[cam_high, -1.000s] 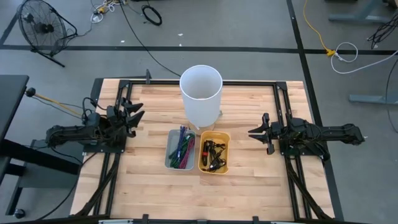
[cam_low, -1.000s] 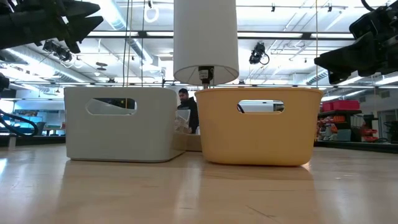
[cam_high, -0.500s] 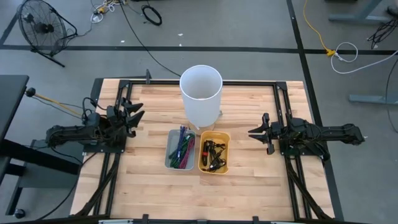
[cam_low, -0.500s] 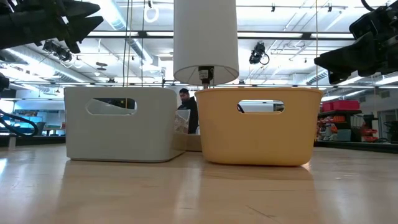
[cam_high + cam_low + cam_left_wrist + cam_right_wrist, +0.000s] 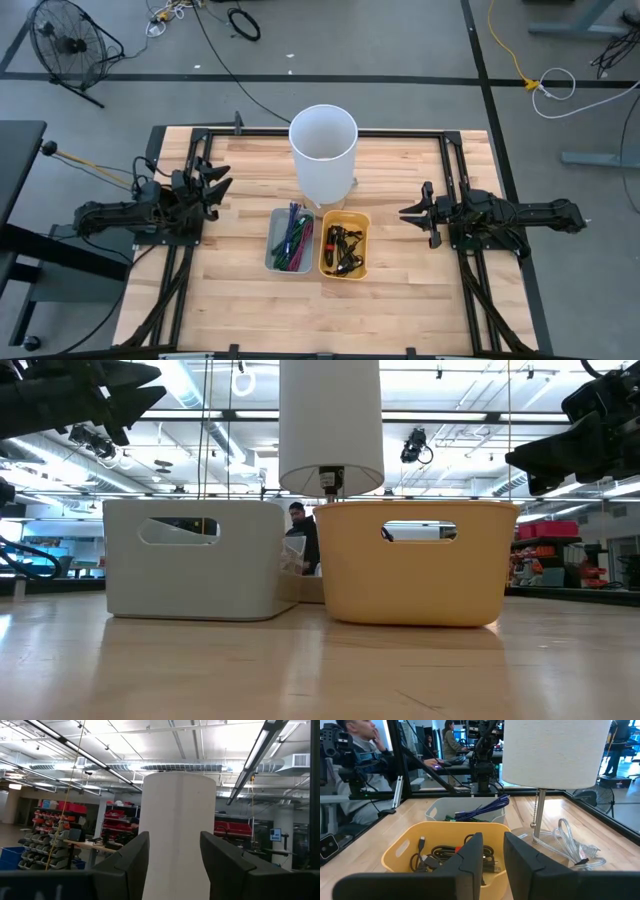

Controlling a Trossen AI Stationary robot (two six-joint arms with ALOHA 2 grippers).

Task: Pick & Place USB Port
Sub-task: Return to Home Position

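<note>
Yellow bin point(image 5: 415, 585) and gray bin point(image 5: 190, 578) sit centre frame; we log left pincer point(image 5: 214, 181) mid-left, right pincer point(image 5: 416, 213) mid-right, both parted, holding nothing.

Four cameras on one table, as I see them from my remote seat.
My high view looks straight down on the whole table point(image 5: 400, 290) from well above. My low view sits at the table's surface, close to the gray bin point(image 5: 190, 560) and yellow bin point(image 5: 415, 565), facing the room behind. My left wrist view looks level at the nearby lamp shade point(image 5: 177, 830). My right wrist view tilts down across both bins. All four views share the lamp shade.
</note>
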